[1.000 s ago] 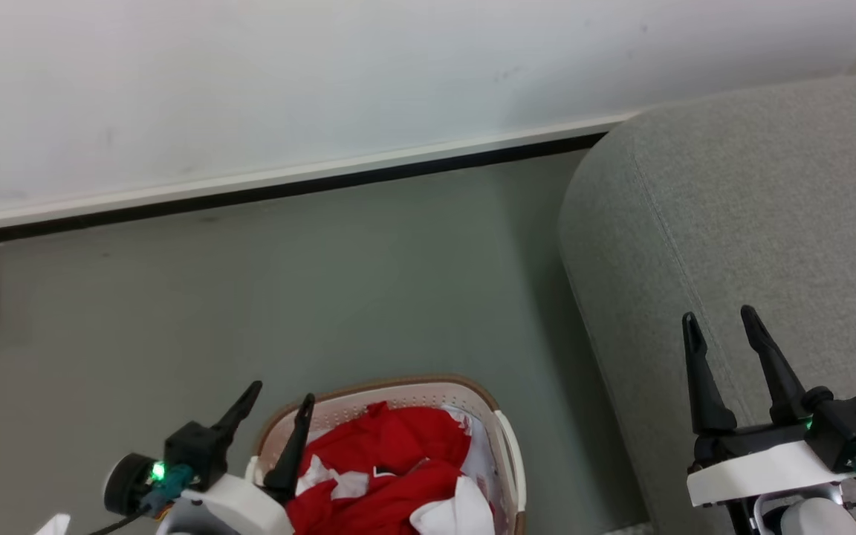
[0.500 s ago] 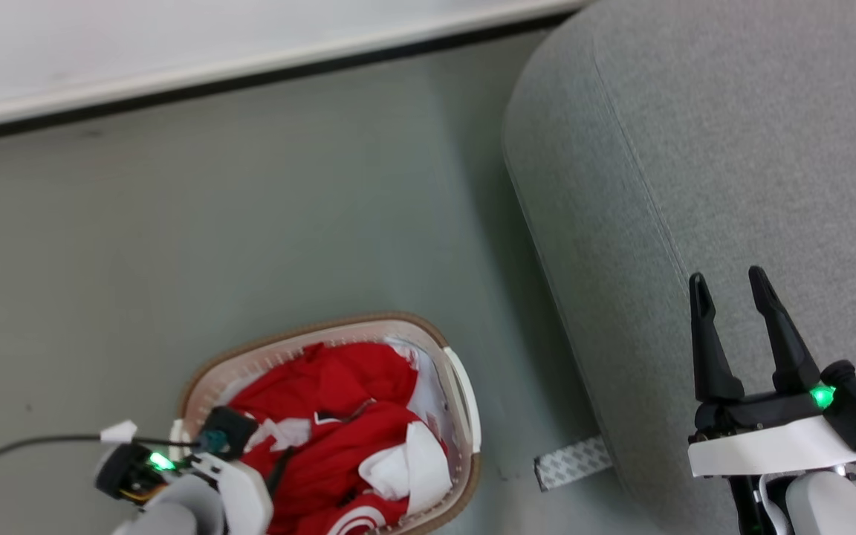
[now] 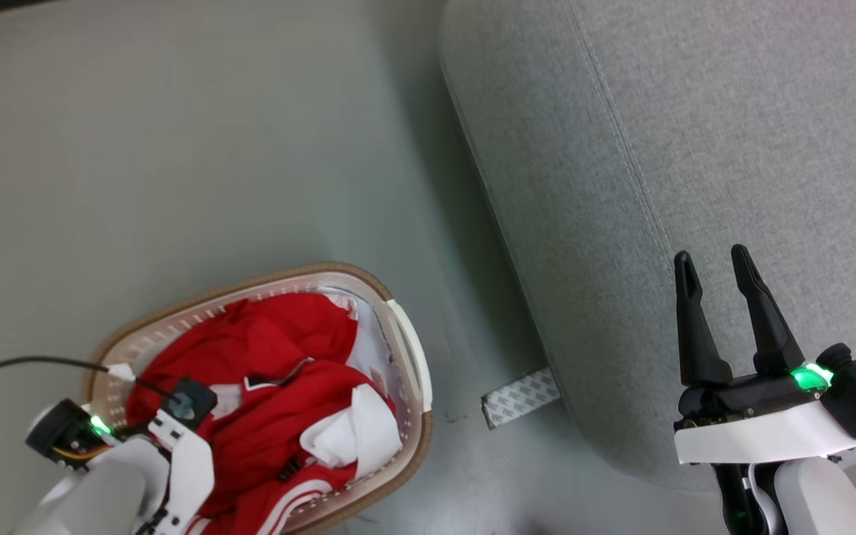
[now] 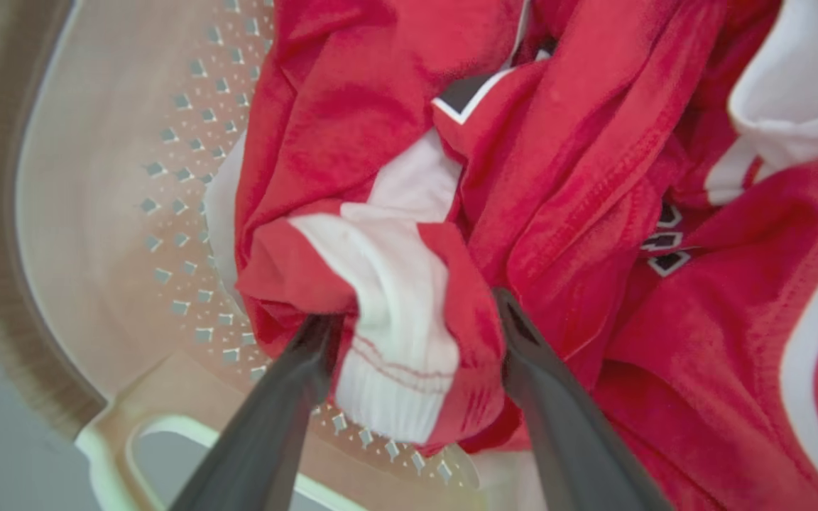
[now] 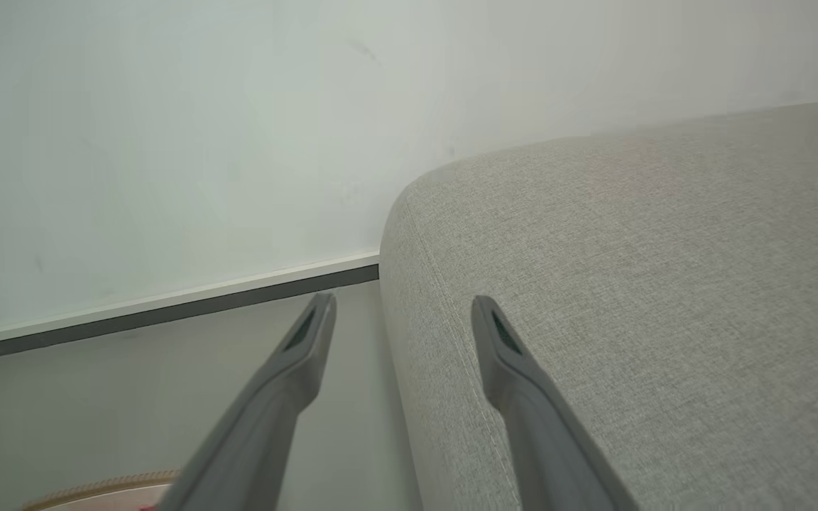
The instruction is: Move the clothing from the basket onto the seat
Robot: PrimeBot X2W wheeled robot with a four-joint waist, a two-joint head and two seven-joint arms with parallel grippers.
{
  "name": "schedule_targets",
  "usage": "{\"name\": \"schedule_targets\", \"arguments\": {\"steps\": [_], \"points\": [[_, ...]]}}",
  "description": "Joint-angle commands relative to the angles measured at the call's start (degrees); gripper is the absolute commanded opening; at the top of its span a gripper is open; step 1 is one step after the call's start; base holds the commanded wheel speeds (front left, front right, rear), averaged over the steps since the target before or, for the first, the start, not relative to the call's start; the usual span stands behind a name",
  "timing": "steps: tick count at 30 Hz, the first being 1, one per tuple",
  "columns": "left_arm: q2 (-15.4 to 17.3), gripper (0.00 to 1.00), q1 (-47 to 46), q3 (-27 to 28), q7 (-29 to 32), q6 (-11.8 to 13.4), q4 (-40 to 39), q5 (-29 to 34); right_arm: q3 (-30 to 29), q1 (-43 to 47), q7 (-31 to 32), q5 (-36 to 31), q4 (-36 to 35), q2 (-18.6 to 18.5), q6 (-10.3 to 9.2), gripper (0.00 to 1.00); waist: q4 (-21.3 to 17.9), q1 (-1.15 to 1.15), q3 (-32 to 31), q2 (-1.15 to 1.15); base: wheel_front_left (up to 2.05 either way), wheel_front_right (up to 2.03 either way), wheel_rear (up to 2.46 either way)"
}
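Crumpled red clothing (image 3: 272, 371), white bands, heaped in one basket (image 3: 413, 357) left of one grey seat (image 3: 695, 111). Two open pincers: left gripper (image 4: 412, 319) straddling a fold, right gripper (image 3: 712, 254) empty.

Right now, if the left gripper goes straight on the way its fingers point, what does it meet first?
The clothing: a red fold with a white cuff sits between the fingers of the open left gripper, inside the basket. Whether the tips touch the fabric is unclear.
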Motion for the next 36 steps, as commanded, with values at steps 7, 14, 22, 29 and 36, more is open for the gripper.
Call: {"name": "schedule_targets", "arguments": {"steps": [7,14,22,29,36], "points": [[1.55,0.63,-4.9,-6.32,1.08,0.12,2.77,1.21,1.09,-1.15,-0.12,2.01,-1.24,-0.03,-0.13,1.0,-2.49,-0.01,4.97,0.0,0.0,0.0,0.0],[0.14,0.0,-5.01,-7.82,0.18,0.12,4.18,-0.25,1.28,-0.96,-0.11,1.52,-0.64,-0.04,-0.13,1.0,-2.15,-0.01,4.37,0.0,0.0,0.0,0.0],[-2.29,0.0,-4.68,-8.11,-2.37,0.12,5.31,-2.34,0.69,-1.25,-0.11,-0.52,0.08,-0.04,-0.13,1.0,-0.1,-0.01,1.41,0.0,0.0,0.0,0.0],[-7.32,0.0,-2.33,-6.53,-8.28,0.12,5.71,-5.61,-1.25,-0.29,-0.11,-4.08,2.4,-0.1,-0.12,1.0,5.01,-0.01,-6.78,0.0,0.0,0.0,0.0],[-11.77,0.0,0.67,-5.27,-12.71,0.12,3.37,-11.14,-3.38,0.7,-0.11,-6.56,4.61,-0.11,-0.13,1.0,11.31,-0.01,-16.11,0.0,0.0,0.0,0.0]]}}
